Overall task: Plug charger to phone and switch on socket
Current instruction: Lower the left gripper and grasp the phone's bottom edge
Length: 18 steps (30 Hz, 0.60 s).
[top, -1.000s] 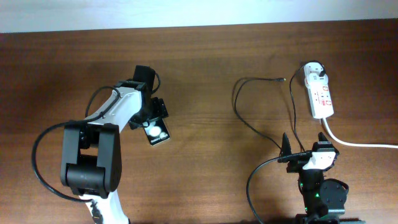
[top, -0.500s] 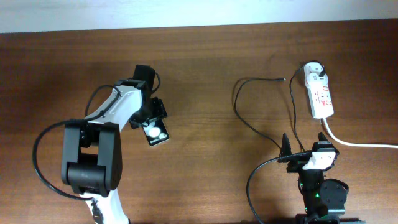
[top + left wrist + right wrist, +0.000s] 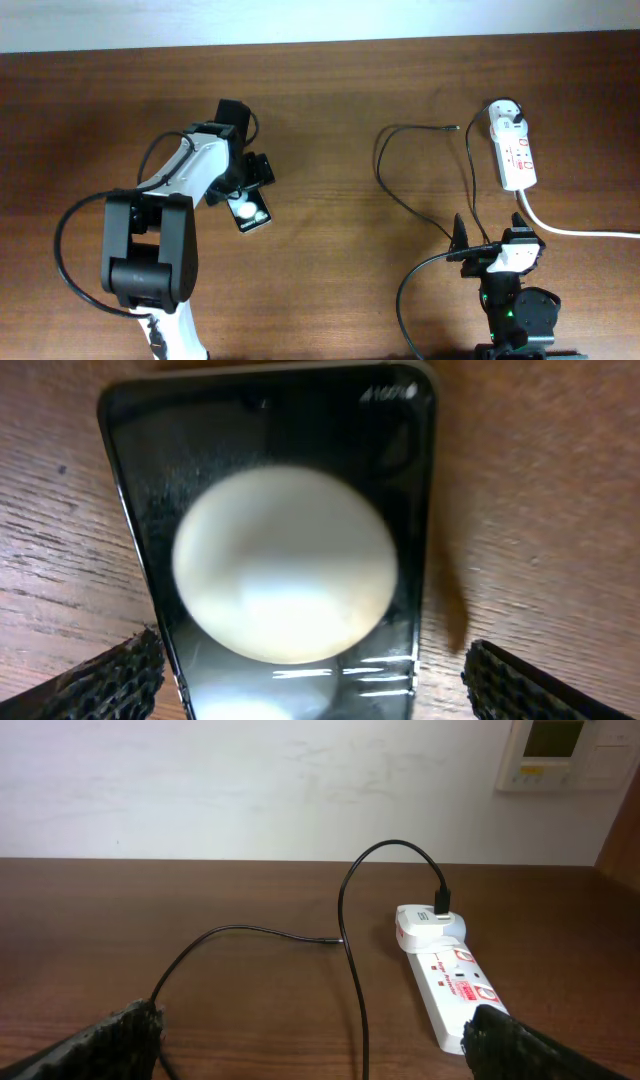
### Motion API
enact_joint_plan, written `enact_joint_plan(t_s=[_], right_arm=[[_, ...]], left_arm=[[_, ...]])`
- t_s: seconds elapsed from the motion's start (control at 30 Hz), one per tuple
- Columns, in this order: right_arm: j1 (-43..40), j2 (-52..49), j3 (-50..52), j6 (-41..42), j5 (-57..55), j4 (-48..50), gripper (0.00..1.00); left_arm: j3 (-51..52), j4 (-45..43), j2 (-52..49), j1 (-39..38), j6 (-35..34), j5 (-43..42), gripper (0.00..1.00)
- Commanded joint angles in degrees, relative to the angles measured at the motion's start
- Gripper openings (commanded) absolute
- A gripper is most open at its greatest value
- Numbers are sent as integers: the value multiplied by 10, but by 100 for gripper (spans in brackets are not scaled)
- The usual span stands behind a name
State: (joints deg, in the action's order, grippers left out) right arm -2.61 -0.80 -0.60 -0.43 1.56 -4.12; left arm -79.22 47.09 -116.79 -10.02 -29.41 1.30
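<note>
The black phone (image 3: 251,212) lies flat on the wooden table, a round white reflection on its glossy face (image 3: 285,560). My left gripper (image 3: 246,190) hangs low over it and is open; in the left wrist view (image 3: 320,685) its fingers flank the phone's long edges with a gap on each side. The charger's thin black cable (image 3: 385,180) loops from its metallic tip (image 3: 455,127) to a white adapter (image 3: 505,115) plugged into the socket (image 3: 517,158). The right gripper (image 3: 490,232) rests open near the table's front, the cable (image 3: 352,970) and socket (image 3: 460,995) ahead of it.
A thick white cord (image 3: 570,230) runs from the socket off the right edge. The cable passes down between the right fingers. A white wall (image 3: 250,780) with a control panel (image 3: 555,750) stands behind the table's far edge (image 3: 320,42).
My left gripper's jaws have spread wider around the phone, which stays flat on the table. The right arm, cable and socket have not moved.
</note>
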Motion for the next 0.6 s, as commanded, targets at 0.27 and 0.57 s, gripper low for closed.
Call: enact_joint_plan(t_s=[0.27, 0.57], right_arm=[[3, 4, 3, 1, 8, -2, 99], [3, 4, 3, 1, 8, -2, 99]], left_arm=[[57, -27, -5, -1, -25, -31, 84], [46, -8, -5, -1, -25, -35, 64]])
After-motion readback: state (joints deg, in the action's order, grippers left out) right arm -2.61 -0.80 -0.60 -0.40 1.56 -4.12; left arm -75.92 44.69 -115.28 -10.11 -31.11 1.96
